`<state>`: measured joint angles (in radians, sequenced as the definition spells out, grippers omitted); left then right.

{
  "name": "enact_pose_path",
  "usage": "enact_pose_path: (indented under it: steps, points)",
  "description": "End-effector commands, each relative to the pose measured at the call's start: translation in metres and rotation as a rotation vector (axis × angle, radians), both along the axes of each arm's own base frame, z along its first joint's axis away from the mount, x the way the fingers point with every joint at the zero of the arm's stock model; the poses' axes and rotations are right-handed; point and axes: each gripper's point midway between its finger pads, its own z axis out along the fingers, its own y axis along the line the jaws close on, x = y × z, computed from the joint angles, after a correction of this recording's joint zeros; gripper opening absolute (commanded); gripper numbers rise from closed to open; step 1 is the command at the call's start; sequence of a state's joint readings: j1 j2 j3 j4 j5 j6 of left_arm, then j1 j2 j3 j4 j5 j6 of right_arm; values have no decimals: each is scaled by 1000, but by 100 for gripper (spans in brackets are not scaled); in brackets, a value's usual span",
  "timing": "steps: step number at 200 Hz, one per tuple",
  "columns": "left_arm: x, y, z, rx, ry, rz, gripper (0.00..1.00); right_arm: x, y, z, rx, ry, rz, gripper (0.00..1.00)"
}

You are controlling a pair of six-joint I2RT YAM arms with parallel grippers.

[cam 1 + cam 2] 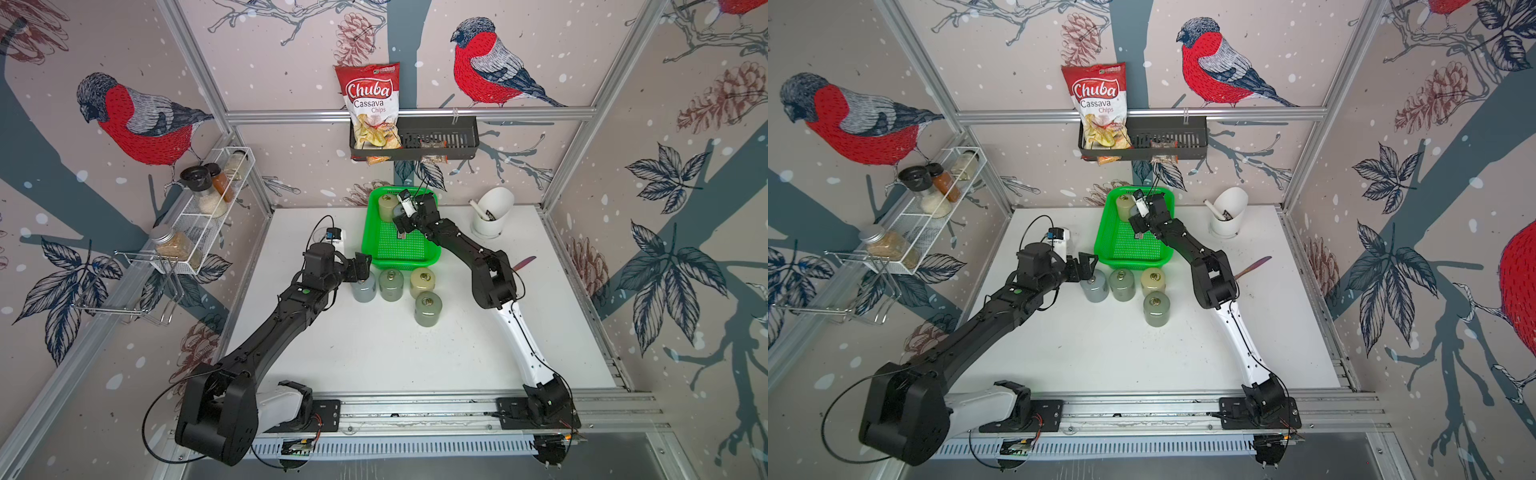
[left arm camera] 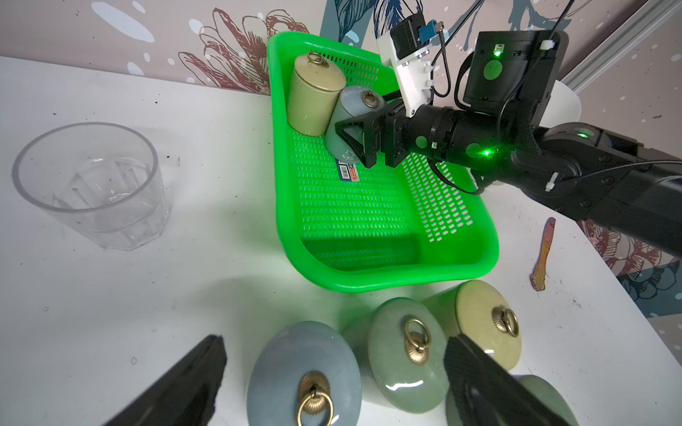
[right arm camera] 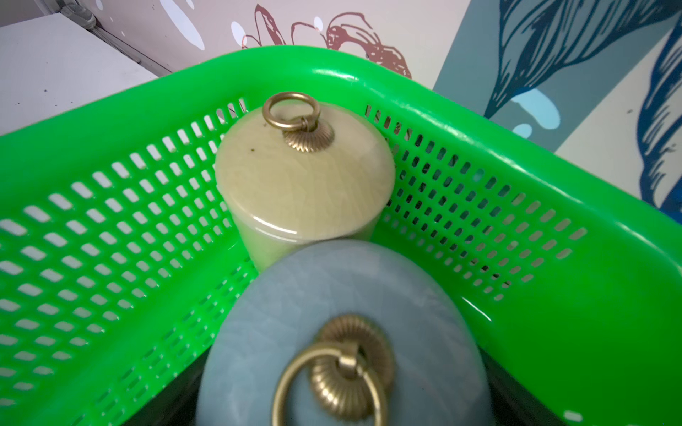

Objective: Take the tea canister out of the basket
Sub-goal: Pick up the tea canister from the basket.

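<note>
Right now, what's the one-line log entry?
right fingers: flanking tilted blue canister in basket | beige canister: upright beside it | left fingers: open, empty

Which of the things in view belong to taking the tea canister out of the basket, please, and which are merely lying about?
Job: green basket; blue-grey tea canister tilted inside it; right gripper, jaws around that canister; beige tea canister beside it.
Lying about: clear glass; cassava chips bag; white utensil holder; four canisters outside the basket.

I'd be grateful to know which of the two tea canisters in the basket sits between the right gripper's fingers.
The blue-grey canister: the right gripper straddles it. The beige canister stands ungripped at the basket's far wall.
</note>
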<state>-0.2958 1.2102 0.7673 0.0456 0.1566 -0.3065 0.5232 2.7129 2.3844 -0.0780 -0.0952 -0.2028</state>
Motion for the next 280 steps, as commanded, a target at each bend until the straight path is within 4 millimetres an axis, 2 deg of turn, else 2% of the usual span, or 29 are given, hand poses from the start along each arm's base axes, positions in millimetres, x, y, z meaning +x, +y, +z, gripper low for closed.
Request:
enact_pose_path:
  steps: [1,47,75,125,140,166,203,240,265,280]
  points:
    - [3,-1,9,-2,-29,-11,97,3,6,12,34,-32,10,86]
    - [2,0,12,0,-32,-10,97,-4,7,16,39,-30,21,73]
    - [-1,0,16,-7,-41,-8,97,-19,7,17,40,-27,34,70]
    - [-9,1,20,-34,-40,-8,97,-46,10,38,50,-30,62,58]
    - [-13,2,21,-43,-42,-7,97,-56,12,49,60,-34,69,55]
    - [-19,4,20,-50,-40,-2,97,-81,16,72,73,-52,80,42]
    - [-26,2,30,-75,-59,-15,97,-113,13,122,104,-128,83,27]
    - [-34,0,39,-98,-77,-33,97,-149,9,164,127,-199,93,0]
    - [-41,-4,45,-128,-82,-61,97,-175,7,186,134,-235,108,0]
    - [-47,-12,48,-161,-81,-106,97,-195,6,192,129,-237,125,0]
